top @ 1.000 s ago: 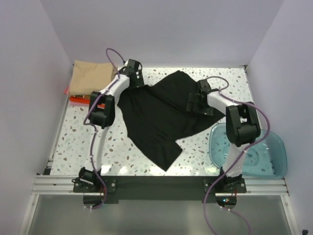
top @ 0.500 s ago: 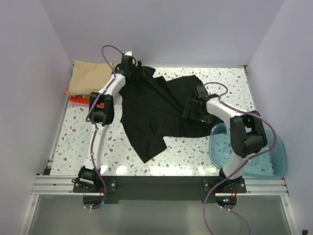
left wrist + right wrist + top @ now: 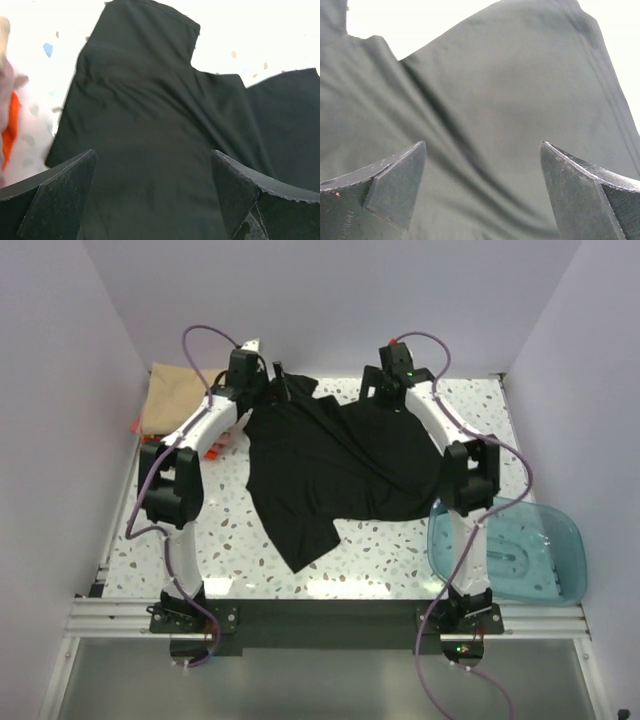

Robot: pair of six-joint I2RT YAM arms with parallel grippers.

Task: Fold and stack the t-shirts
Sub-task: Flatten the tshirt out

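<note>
Table [image 3: 400, 550] with the black t-shirt [image 3: 340, 465] spread rumpled across its middle.
The tan t-shirt [image 3: 175, 395] lies folded far left, red-orange t-shirt [image 3: 12, 125] peeking beside it; left claw [image 3: 152, 155] and right claw [image 3: 482, 145] hang released over the black cloth's far edge.

The table [image 3: 150, 530] has a white top with dark speckles. A translucent teal plastic bowl [image 3: 552, 575] with rounded corners stands upright at the near right corner of the table. A metal rail [image 3: 330, 618] runs along the near edge. Plain pale walls [image 3: 330, 300] enclose the left, far and right sides.
</note>
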